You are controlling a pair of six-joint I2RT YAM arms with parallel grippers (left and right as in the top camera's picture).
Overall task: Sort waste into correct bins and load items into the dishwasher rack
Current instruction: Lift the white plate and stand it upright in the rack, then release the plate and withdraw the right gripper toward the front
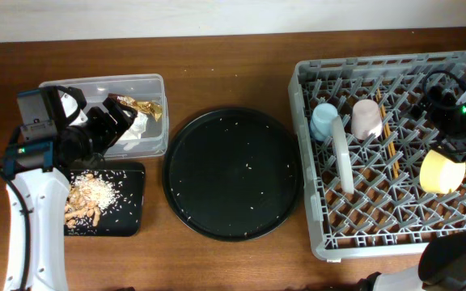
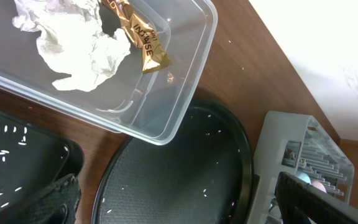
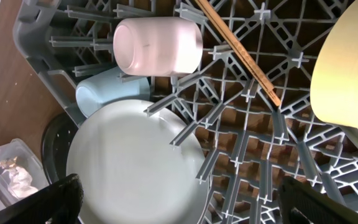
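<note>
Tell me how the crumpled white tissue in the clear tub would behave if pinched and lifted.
The tissue looks soft and floppy, its folds irregular, so it would probably squash under a pinch. It likely weighs almost nothing and may cling or drift. With the gold wrapper right beside it in the tub, lifting might drag that along.

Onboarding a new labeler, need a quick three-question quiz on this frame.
1. True or false: the gold wrapper lies in the clear tub with the crumpled white tissue.
2. Which holds the food scraps and rice? A round black tray; B shallow black rectangular tray; C clear tub.
3. How many cups sit in the dishwasher rack?
Key: 1 true; 2 B; 3 three, the light-blue cup, the pink cup and the yellow cup.
</note>
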